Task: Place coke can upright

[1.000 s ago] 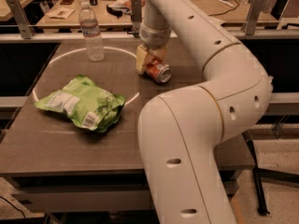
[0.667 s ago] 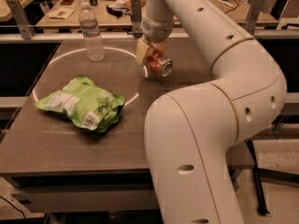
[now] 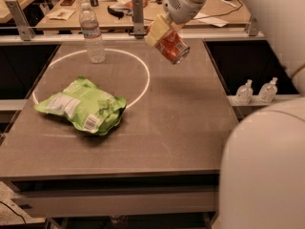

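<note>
Coke can [image 3: 172, 46] is hanging tilted in the gripper [image 3: 164, 35], over the far part of the surface [image 3: 181, 123], just outside the right edge of the white ring [image 3: 145, 78]. Its silver end is pointing down and to the right, and its long axis is leaning well off vertical. It looks to be clear of the surface, going by the faint dark patch below it, probably its shadow.

The jaws are sitting closed on the can's upper half. One yellowish pad [image 3: 156, 30] is showing on the left side; the other is hidden behind the can. The arm [image 3: 190, 1] is reaching in from the upper right.

Water bottle [image 3: 93, 32] is standing upright well to the left, at the far arc of the ring. Green snack bag [image 3: 83, 106] is lying across the ring's near-left arc, well apart from the can. Two small bottles [image 3: 245, 92] are sitting on a ledge off the right side.

Judgement: can is being carried, upright placement not yet done.

Risks from here:
- releasing at this lean: can is landing on its rim edge, toppling and rolling, possibly toward the right edge
- lowering before the wrist is levelling the can: the bottom rim is catching and twisting in the grip
- grip so near the top end: can may be pivoting or slipping during rotation
</note>
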